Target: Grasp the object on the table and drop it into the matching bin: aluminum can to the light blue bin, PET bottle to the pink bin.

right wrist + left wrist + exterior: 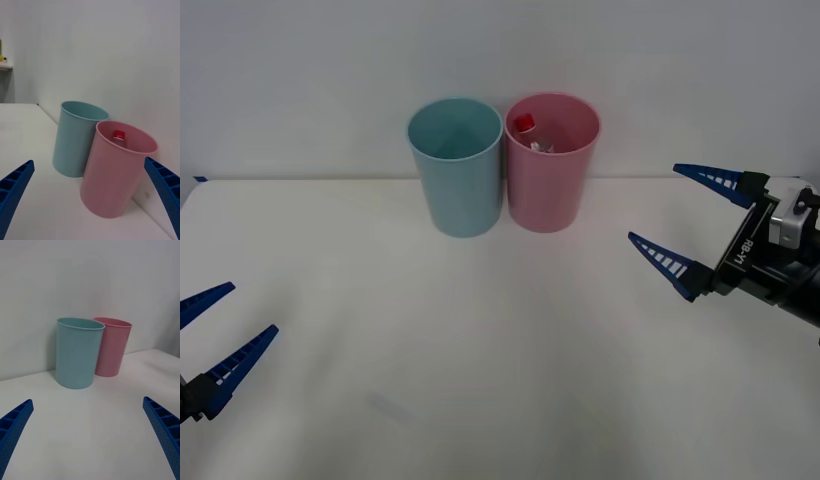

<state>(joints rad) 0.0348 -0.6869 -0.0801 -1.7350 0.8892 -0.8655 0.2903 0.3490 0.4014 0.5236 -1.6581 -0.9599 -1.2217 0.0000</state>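
Looking down, we see the PET bottle [530, 133] inside the pink bin [551, 190], red cap up, beside the light blue bin [458, 185] on the table [480, 350]; our right gripper [688, 225] hovers spread wide and empty, our left gripper [220, 325] nearly as high, likewise wide

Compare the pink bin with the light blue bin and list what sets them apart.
The pink bin holds the PET bottle, its red cap up; the light blue bin shows bare inner wall. The pink bin stands on the robot's right, the light blue bin on its left. Both are upright, tapered, alike in size, side by side on the table.
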